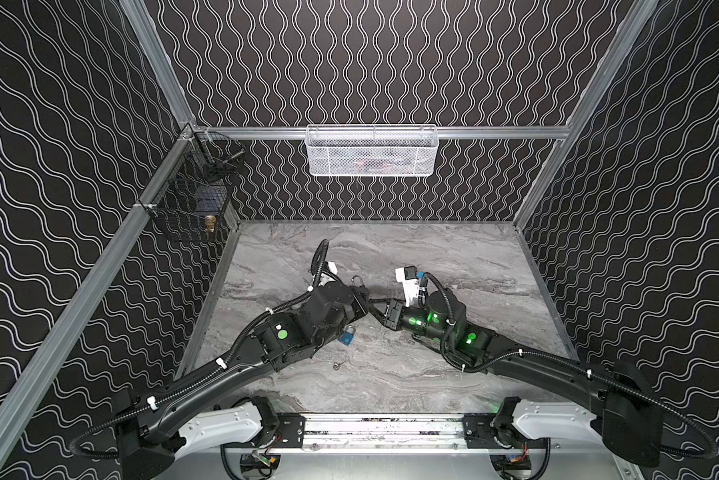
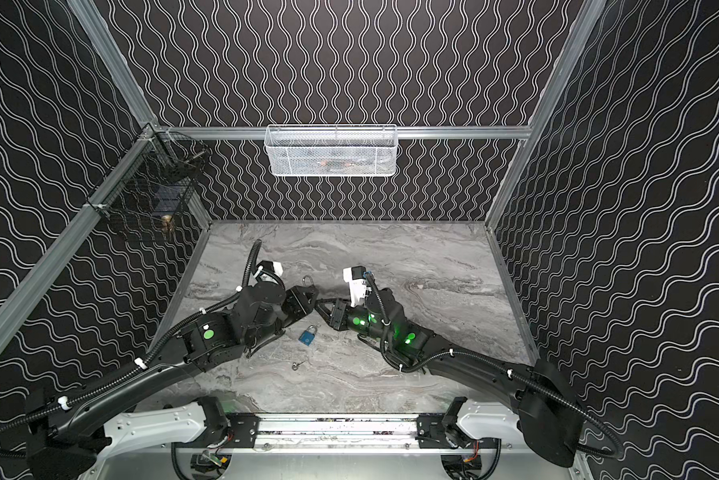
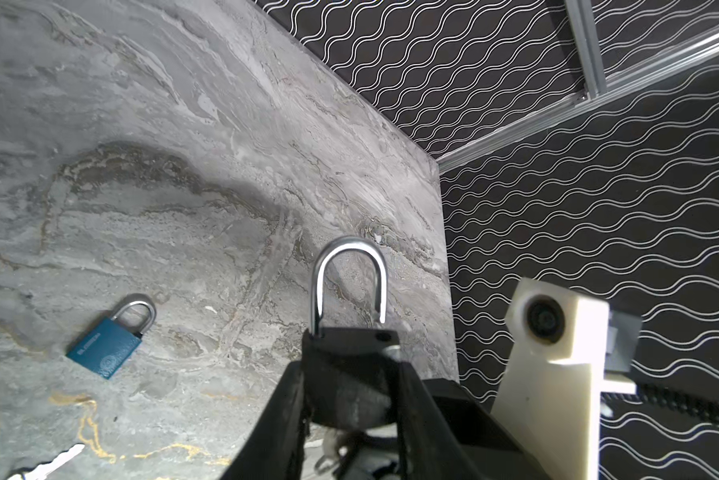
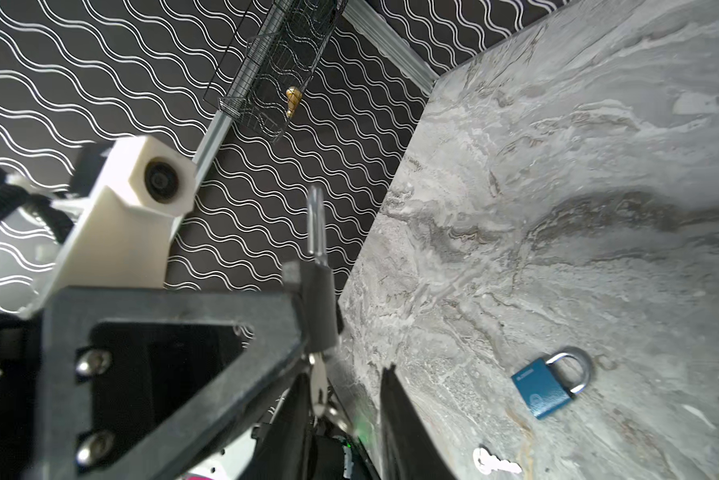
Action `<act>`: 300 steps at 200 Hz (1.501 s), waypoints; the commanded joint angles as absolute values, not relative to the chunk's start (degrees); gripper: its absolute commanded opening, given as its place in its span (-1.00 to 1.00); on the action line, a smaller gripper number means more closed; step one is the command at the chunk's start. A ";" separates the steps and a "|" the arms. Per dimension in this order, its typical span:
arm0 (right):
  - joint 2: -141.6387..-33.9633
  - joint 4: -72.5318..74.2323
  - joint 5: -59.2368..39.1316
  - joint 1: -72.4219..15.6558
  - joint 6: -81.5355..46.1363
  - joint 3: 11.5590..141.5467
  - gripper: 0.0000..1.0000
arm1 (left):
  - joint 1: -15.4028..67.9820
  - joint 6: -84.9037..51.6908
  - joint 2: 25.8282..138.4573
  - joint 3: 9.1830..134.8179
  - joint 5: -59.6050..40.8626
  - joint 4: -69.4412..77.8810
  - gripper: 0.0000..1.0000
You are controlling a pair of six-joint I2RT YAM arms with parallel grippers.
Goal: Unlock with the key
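One black padlock [image 3: 349,349], held clear of the table [image 3: 141,124], is clamped by its flat sides in the left gripper [image 3: 349,386], and the shackle [image 3: 349,245] looks popped. Key [image 4: 318,386] sticks out of its bottom; right gripper [image 4: 345,382] hangs slack around it. It's small, stiff, slick metal, so I'd pinch the key's flat head.

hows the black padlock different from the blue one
The black padlock is clamped in the left tool off the table; the blue padlock lies flat on it. The black one's shackle is popped open, one leg free; the blue one's is closed. The black one has a key in it; the blue one shows none. Both have silver shackles.
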State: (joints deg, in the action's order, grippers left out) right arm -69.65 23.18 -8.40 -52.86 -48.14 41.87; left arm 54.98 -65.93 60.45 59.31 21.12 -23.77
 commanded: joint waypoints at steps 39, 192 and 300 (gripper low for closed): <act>-64.75 13.40 -5.01 -52.81 -42.51 43.48 0.01 | 54.14 -49.00 57.06 57.50 23.39 -21.20 -1.00; -68.20 -19.53 -3.70 -52.82 -27.89 65.80 0.61 | 54.06 -15.41 44.36 36.34 14.44 4.25 -1.00; -76.28 -23.64 -1.25 -54.52 -26.28 73.80 0.65 | 54.05 -14.44 41.83 33.06 15.42 6.32 -1.00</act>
